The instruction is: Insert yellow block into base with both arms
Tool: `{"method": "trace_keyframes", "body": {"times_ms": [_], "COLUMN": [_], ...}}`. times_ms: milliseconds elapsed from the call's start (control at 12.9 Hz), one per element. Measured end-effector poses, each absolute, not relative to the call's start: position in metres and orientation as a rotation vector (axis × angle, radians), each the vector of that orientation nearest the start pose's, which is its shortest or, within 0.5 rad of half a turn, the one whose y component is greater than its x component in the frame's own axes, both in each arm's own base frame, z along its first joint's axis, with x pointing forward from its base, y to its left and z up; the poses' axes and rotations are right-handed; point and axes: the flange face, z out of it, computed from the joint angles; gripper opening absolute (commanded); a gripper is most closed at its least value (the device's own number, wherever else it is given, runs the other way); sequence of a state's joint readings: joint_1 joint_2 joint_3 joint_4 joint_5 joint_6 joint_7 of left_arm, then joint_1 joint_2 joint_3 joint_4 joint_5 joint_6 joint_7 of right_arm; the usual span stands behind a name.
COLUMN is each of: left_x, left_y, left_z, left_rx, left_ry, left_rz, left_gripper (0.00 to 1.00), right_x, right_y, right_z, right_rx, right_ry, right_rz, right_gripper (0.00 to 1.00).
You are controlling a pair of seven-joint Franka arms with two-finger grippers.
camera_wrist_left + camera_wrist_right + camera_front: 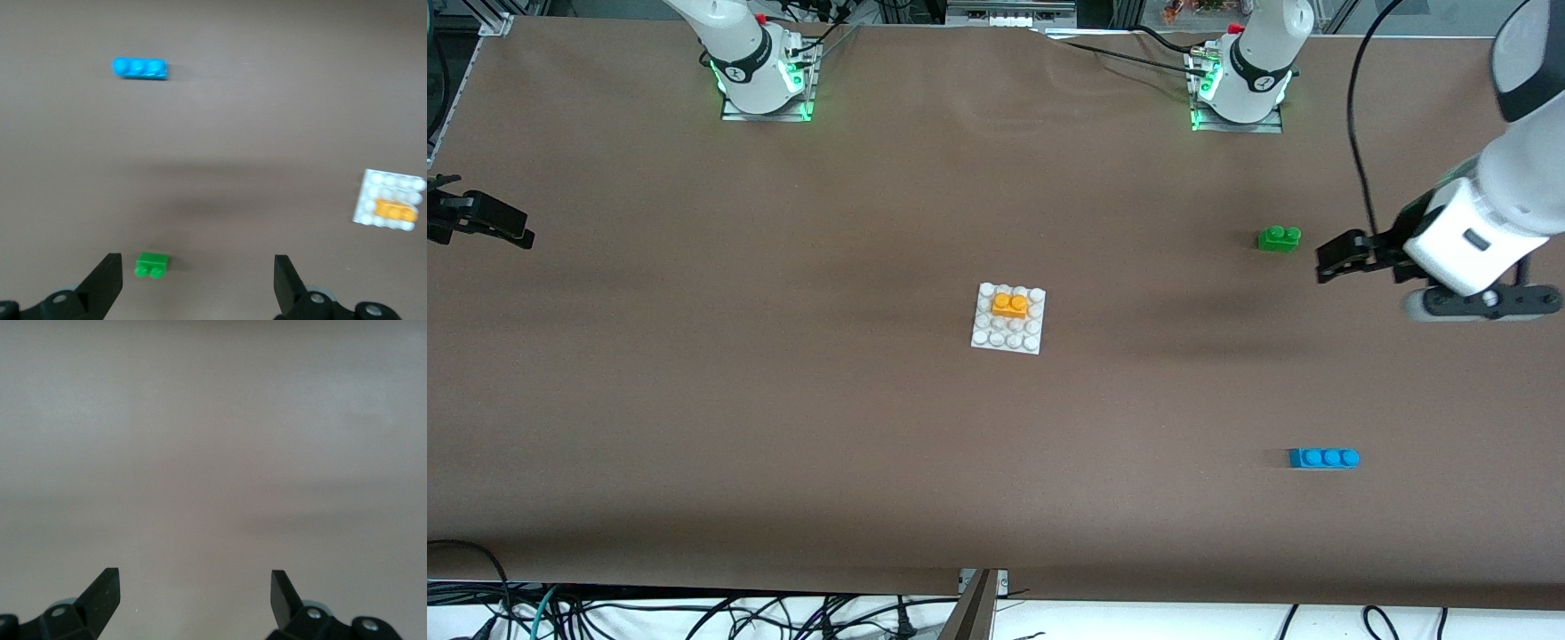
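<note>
Left gripper (pixel 1327 263) spread, empty, up beside green brick (pixel 1279 238). Right gripper (pixel 516 233) spread, empty, over bare table at right arm's end. Yellow block (pixel 1009 305) sits on base (pixel 1008 341); likely light, rigid, slick; pinch its long sides.

a robotics lab: bolted arm bases (pixel 765 84), brown-covered table (pixel 783 400), loose cables (pixel 694 613).

The left gripper (pixel 1327 262) is held in the air toward the left arm's end of the table (pixel 783 427), its fingers (pixel 107 280) spread wide — nothing is gripped. The right gripper (pixel 516 233) is held over the right arm's end of the table, its fingers (pixel 103 593) also parted and empty.
</note>
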State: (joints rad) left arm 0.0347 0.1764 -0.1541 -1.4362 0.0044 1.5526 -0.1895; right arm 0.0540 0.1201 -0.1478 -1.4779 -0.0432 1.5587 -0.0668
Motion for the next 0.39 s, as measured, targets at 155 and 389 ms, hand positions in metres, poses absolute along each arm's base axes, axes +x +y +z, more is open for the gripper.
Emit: {"method": "trace_keyframes", "body": {"times_ms": [155, 389], "left_x": [0.572, 0.552], "left_y": [-0.057, -0.057], "left_z": [0.578, 0.573], "left_rx": [-3.136, -3.127], "left_ry": [-0.091, -0.079], "left_rz": [0.088, 0.091], "left_gripper": [1.00, 1.00], "right_x": [0.587, 0.587], "right_y": [-0.055, -0.055], "right_z": [0.599, 0.599], "right_rx": [-3.198, -3.198], "right_ry": [0.041, 0.042], "right_rz": [0.068, 0.068], "right_gripper": [1.00, 1.00]}}
